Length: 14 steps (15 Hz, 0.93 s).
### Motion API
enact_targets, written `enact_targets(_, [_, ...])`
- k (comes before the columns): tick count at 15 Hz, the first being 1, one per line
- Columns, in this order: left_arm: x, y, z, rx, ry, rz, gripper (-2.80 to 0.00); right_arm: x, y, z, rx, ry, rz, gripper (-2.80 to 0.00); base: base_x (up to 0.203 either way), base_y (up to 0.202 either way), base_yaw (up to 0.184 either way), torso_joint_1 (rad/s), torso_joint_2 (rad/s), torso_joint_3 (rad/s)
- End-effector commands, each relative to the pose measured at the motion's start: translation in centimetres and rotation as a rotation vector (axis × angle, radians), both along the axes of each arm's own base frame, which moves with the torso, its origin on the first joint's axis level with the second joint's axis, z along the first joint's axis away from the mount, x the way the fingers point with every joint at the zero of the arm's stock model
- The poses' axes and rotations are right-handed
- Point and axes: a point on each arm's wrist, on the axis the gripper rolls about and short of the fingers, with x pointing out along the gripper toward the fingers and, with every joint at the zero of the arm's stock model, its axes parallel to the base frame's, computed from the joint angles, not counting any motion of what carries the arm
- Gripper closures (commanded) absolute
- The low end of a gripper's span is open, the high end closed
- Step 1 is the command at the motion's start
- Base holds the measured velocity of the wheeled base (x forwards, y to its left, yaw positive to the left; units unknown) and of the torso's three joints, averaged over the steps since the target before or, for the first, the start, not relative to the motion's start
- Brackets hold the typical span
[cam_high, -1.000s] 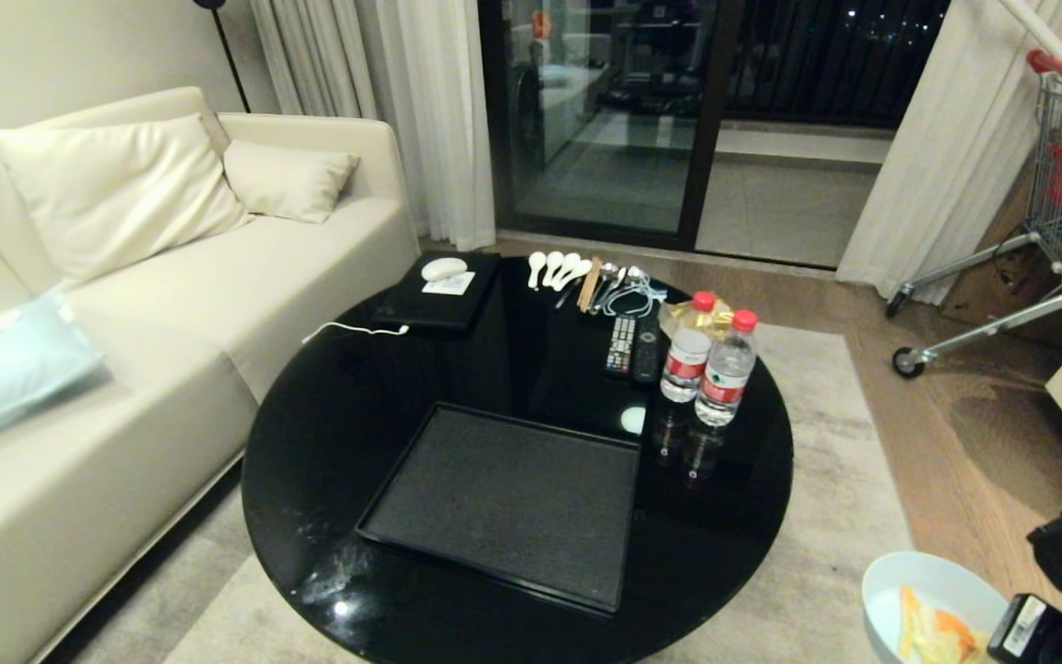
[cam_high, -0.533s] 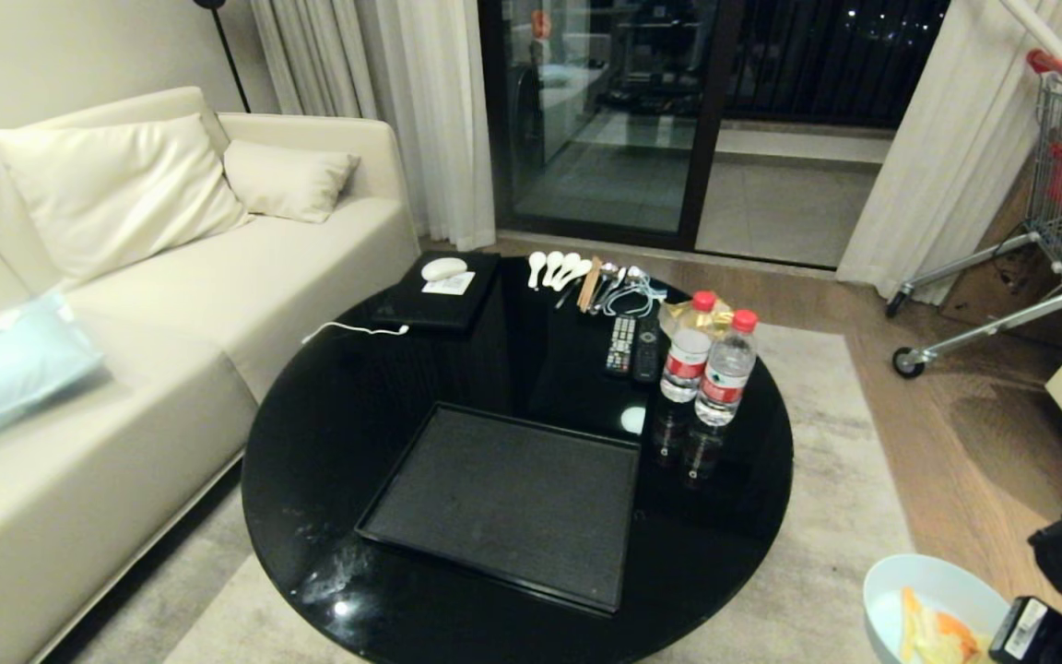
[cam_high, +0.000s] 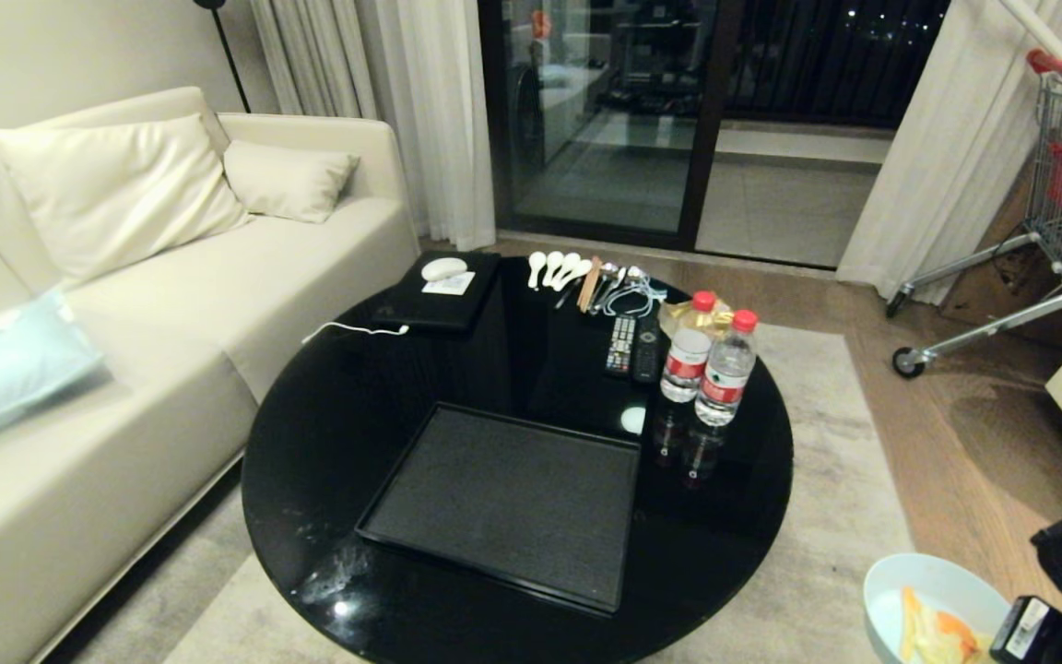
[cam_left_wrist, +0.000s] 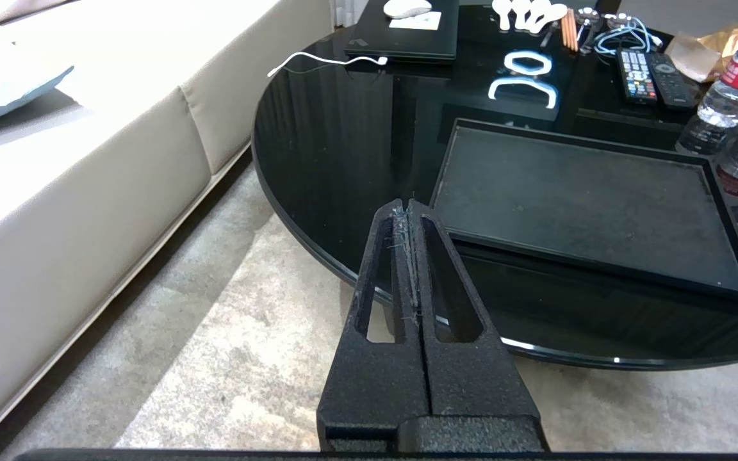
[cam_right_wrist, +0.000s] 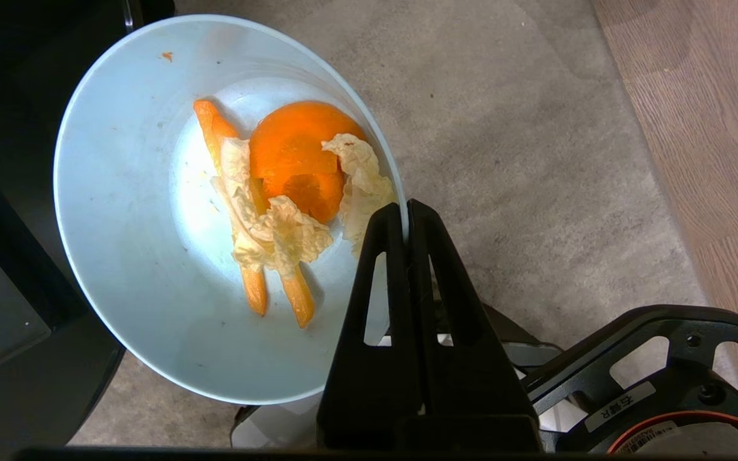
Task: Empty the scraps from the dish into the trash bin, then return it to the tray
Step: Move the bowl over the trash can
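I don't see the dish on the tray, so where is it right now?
The dish is off the table, at the head view's lower right over the rug, pinched at its rim by the right gripper, scraps inside.

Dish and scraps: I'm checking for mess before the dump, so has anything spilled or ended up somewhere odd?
Nothing stands out. The scraps all lie inside the dish, which the right gripper pinches by its rim above the rug. The tray sits bare on the table, and no bits show around it.
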Motion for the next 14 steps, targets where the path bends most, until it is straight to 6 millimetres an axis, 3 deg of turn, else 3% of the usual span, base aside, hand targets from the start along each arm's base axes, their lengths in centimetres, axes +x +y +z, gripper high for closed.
enact_targets(1, [0.00,0.00,0.00,-0.001,-0.001,0.000,0.00,-0.12,-0.04,0.16,0.003,-0.010,-0.004,0.00,0.000,0.000,0.000,0.000,0.00,0.000])
enact_targets(14, [0.00,0.00,0.00,-0.001,-0.001,0.000,0.00,-0.13,-0.05,0.10,0.003,-0.010,-0.006,0.00,0.000,0.000,0.000,0.000,0.00,0.000])
